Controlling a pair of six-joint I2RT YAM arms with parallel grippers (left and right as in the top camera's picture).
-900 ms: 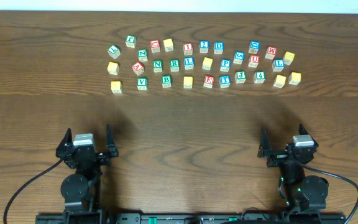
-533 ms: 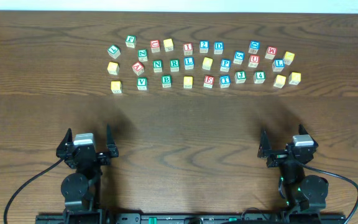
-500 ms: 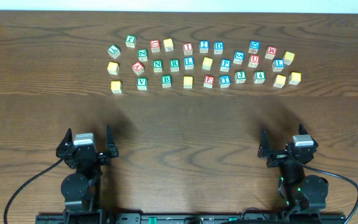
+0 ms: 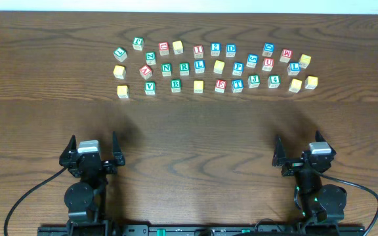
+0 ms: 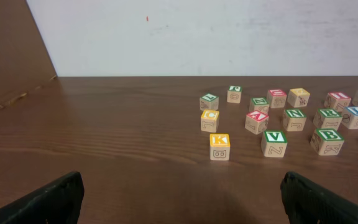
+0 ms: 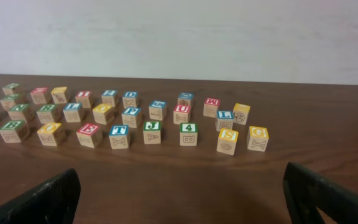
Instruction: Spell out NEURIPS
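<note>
Though cubes (image 4: pixel 199 66) show, some letters seem illegible.

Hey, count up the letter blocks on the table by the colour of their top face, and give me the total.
green blocks: 9
red blocks: 6
blue blocks: 8
yellow blocks: 8
Total: 31

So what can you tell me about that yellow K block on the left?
The yellow K block is a small pale wooden cube. Its top face is yellow with a K, and the front face shows an embossed outline I cannot read. It sits flat on the table at the group's near-left corner, touching no other block.
</note>
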